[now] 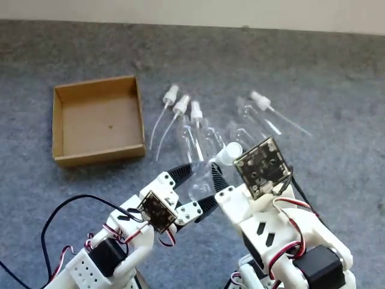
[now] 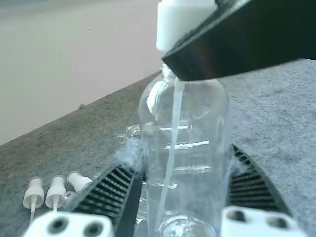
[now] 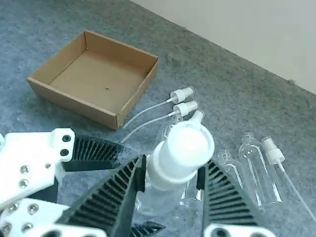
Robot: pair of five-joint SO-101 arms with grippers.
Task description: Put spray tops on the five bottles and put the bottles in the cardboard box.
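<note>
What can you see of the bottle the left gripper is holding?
The clear bottle looks like transparent plastic, round-bodied with sloping shoulders, and empty. A white spray top sits at its neck, with a thin dip tube running down inside. The left gripper clamps its body between ribbed black fingers, and the right gripper has its open fingers on both sides of the spray top. Whether its base touches the grey table cannot be told.

Grey felt-like table covering (image 1: pixel 337 84), pale plain strip (image 1: pixel 240 11) along its far edge
</note>
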